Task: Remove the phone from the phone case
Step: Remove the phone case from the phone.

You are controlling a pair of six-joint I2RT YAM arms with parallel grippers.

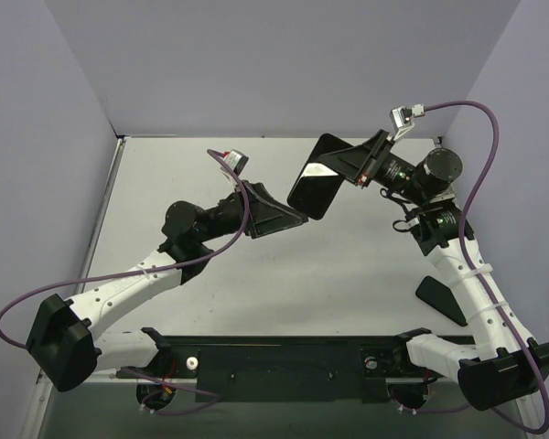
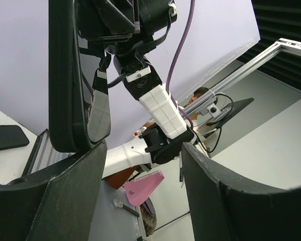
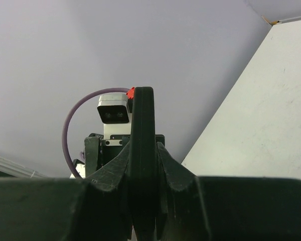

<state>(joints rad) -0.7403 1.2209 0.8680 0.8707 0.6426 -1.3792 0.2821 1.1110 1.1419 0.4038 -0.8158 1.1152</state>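
Note:
The phone in its black case (image 1: 316,178) hangs tilted above the table's far middle, glossy face toward the camera. My right gripper (image 1: 355,166) is shut on its upper right end. In the right wrist view the cased phone (image 3: 142,120) stands edge-on, pinched between both pads of the right gripper (image 3: 143,168). My left gripper (image 1: 290,218) is open just below and left of the phone's lower end. In the left wrist view the phone (image 2: 67,75) rises past the left finger (image 2: 50,201), outside the wide gap of the left gripper (image 2: 145,201).
A second flat black slab (image 1: 439,300) lies on the white table (image 1: 348,274) beside the right arm, also seen flat at the left edge (image 2: 5,138). Lavender walls close the left, back and right sides.

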